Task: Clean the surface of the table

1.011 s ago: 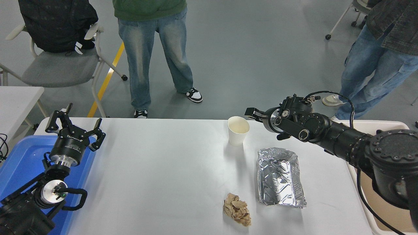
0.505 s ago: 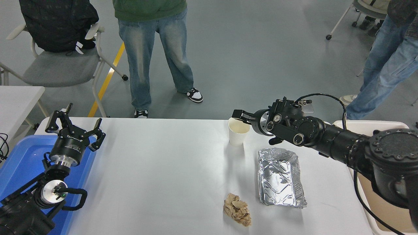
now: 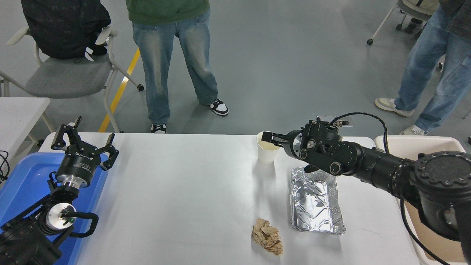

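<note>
right end effector (image 3: 269, 139) reaches over the white paper cup's (image 3: 266, 154) rim.

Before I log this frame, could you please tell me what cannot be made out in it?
All in the head view:
- Right hand: its tips overlap the paper cup rim; contact or grip cannot be told.
- Cup's inside: partly covered by those tips.
- Foil tray: far end hidden under the right arm.
- Beige bin: mostly behind the arm and cut by the right edge.
- Blue bin: partly covered by the parked left hand.
</note>
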